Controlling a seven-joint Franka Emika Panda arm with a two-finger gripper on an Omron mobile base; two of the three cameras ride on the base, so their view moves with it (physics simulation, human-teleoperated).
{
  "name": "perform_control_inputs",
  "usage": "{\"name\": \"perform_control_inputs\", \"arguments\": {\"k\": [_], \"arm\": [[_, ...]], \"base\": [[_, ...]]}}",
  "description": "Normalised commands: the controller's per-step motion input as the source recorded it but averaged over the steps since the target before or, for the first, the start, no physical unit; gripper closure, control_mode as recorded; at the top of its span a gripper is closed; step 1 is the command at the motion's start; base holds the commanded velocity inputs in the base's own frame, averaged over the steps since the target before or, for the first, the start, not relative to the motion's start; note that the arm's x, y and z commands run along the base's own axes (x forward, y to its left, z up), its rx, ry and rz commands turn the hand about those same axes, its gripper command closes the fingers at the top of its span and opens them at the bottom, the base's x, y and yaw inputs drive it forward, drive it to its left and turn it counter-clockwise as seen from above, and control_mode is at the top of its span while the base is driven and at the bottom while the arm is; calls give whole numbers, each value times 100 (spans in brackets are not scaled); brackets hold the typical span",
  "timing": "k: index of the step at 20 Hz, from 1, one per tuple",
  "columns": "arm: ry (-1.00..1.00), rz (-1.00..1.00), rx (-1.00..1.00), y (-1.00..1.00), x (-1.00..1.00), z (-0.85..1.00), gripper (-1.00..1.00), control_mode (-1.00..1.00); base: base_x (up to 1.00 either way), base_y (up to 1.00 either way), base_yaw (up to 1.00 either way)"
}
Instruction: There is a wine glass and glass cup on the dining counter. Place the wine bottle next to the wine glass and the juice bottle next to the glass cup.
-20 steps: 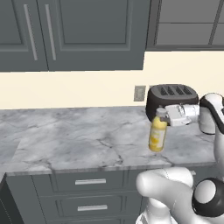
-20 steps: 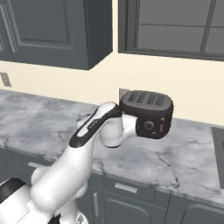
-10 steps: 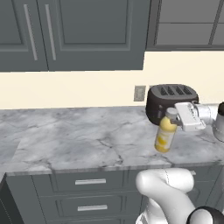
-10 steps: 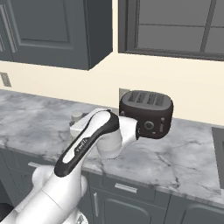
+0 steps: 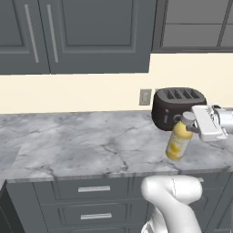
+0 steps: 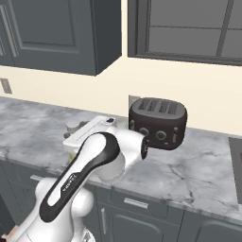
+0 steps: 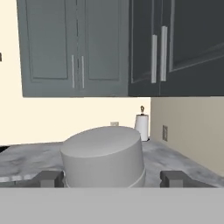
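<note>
Your gripper has its jaws clamped on the cap of the juice bottle, which hangs above the marble countertop near its front edge, just in front of the toaster. The bottle's long axis leans, cap up and toward the gripper, base swung forward. This looks like the carry step; next you need to drive it to the dining counter and the glass cup.

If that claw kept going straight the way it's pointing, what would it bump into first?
Nothing new nearby, it seems: the claw already grips the juice bottle by its cap. Beyond lies open worktop, then probably the far corner wall, though depth is hard to judge.
</note>
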Motion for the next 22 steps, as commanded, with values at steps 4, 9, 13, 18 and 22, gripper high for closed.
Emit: {"name": "perform_control_inputs", "arguments": {"k": [4,9,13,18,22], "arm": [[7,0,-3,1,-27,20,100,-100],[1,0,-2,1,0,0,100,-100],[0,0,0,0,0,0,100,100],[0,0,0,0,0,0,100,100],[0,0,0,0,0,0,100,100]], "base": [[0,0,0],[0,0,0],[-2,0,0],[-57,-4,0],[-76,-9,0]]}}
